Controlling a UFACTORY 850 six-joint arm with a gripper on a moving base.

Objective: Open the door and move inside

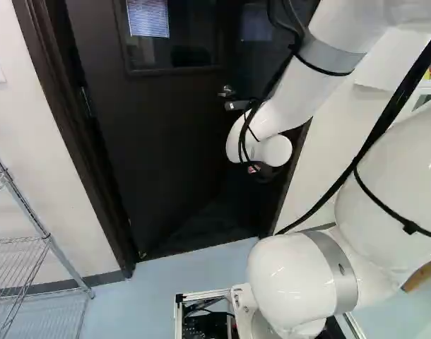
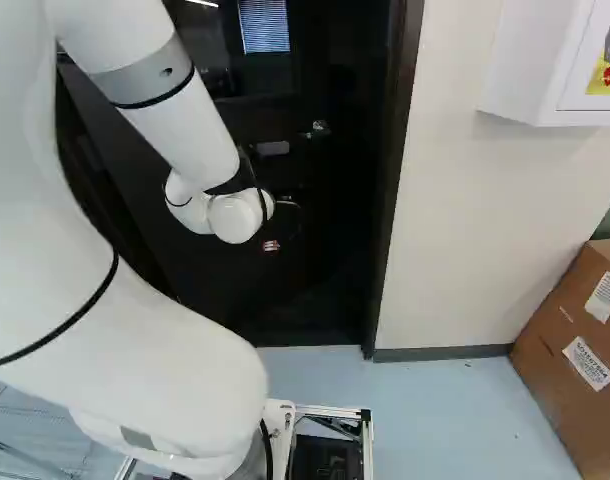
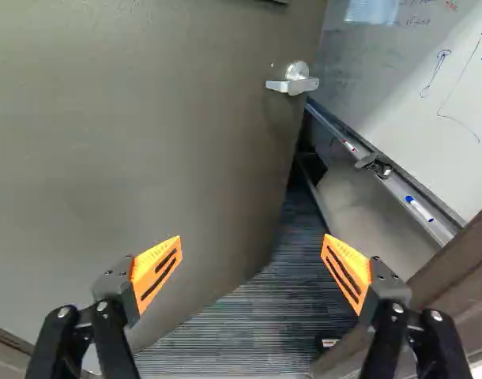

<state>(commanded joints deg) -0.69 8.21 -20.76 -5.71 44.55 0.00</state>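
Status: door (image 3: 146,142) ajar, swung inward; its lever handle (image 3: 295,81) sits near the free edge, ahead of my gripper (image 3: 253,245). I read the gripper as wide, with 0 objects held. Past the free edge, dark flooring (image 3: 265,324) and a whiteboard (image 3: 407,71) show. I judge 1 of 2 stages partly complete. Remaining: push the door wider, then drive my base (image 1: 194,295) through the frame (image 3: 462,276).

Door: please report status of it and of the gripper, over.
Gripper open, nothing between fingers. Door partly open, lever handle untouched. Door frame close beside one finger, possible snag.
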